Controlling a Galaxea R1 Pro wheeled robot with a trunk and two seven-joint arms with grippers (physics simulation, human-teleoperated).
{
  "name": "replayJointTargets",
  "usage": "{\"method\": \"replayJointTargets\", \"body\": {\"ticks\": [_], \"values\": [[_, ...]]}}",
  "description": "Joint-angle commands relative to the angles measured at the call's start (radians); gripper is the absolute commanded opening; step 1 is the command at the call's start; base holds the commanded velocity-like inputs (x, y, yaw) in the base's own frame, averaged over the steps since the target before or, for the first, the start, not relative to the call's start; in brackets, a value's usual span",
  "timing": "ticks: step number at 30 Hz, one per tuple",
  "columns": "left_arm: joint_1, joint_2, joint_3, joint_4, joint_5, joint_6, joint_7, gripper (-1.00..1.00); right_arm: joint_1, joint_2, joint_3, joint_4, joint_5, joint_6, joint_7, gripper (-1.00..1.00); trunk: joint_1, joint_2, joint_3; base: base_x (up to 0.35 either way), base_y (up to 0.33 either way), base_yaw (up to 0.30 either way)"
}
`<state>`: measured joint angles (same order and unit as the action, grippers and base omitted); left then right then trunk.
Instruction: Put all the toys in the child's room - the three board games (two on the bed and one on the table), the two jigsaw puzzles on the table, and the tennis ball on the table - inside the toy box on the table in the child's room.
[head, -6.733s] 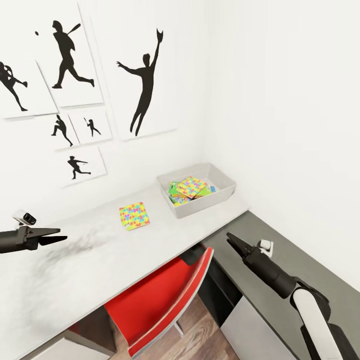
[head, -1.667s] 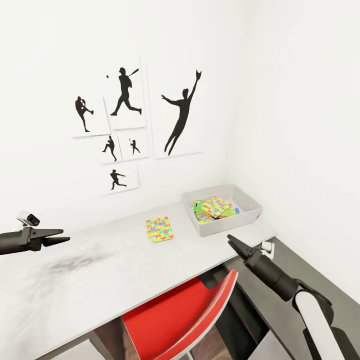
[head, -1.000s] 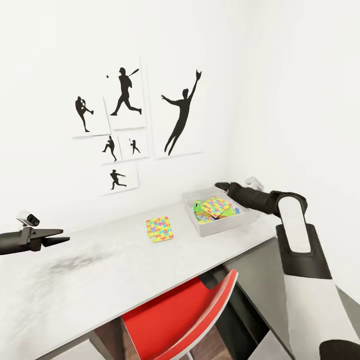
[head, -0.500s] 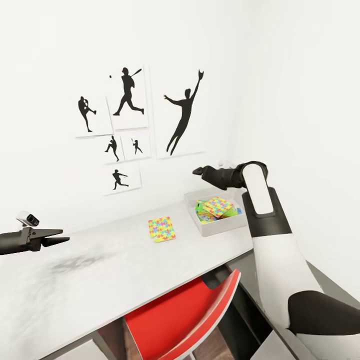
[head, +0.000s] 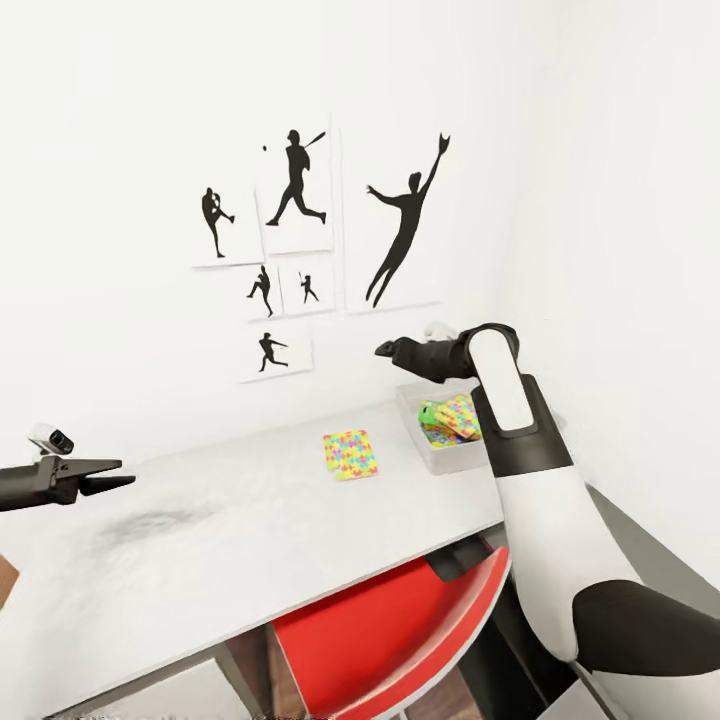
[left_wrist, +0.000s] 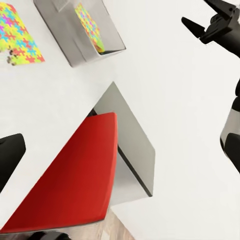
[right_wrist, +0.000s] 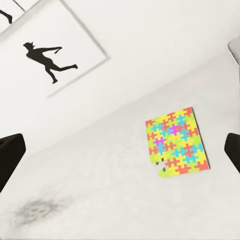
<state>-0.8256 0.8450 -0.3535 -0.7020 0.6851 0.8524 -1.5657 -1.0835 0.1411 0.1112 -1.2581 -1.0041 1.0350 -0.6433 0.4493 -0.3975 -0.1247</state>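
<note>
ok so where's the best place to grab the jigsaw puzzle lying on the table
The jigsaw puzzle is a thin square lying flat on the table, so there is no raised part to pinch. Probably best to come from above with the right gripper and close the fingers across two opposite edges.

Jigsaw puzzle (head: 350, 454) flat on the desk (head: 220, 540), toy box (head: 447, 452) just to its right by the corner wall, more toys inside. Sport prints (head: 330, 240) on the wall behind. Chair (head: 400, 630) tucked under the desk's front edge. Right pincer (head: 384, 349) up above, between puzzle and box; left pincer (head: 108, 476) over the desk's far left.
</note>
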Motion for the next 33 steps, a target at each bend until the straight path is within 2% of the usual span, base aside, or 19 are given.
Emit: {"method": "replayJointTargets", "body": {"ticks": [1,14,22,33], "values": [[-0.003,0.001,-0.007,0.002,0.004,0.01,-0.005,1.0,-0.001,0.0,0.001,0.0,-0.009,0.002,-0.011,1.0,0.001,-0.002,-0.003,0.0,0.001,0.239],[-0.003,0.002,-0.007,0.007,0.004,0.011,-0.005,1.0,0.011,0.012,0.004,0.001,-0.005,0.002,-0.013,1.0,0.001,-0.002,-0.015,0.0,0.0,0.211],[-0.003,0.004,-0.007,0.007,0.004,0.011,-0.005,1.0,0.012,0.014,0.005,0.001,-0.005,0.002,-0.013,1.0,0.001,-0.002,-0.016,0.01,0.0,0.015],[-0.003,0.006,-0.007,0.007,0.004,0.011,-0.005,1.0,0.009,0.017,0.005,0.001,-0.004,0.002,-0.013,1.0,0.001,-0.002,-0.016,0.115,0.0,0.001]]}}
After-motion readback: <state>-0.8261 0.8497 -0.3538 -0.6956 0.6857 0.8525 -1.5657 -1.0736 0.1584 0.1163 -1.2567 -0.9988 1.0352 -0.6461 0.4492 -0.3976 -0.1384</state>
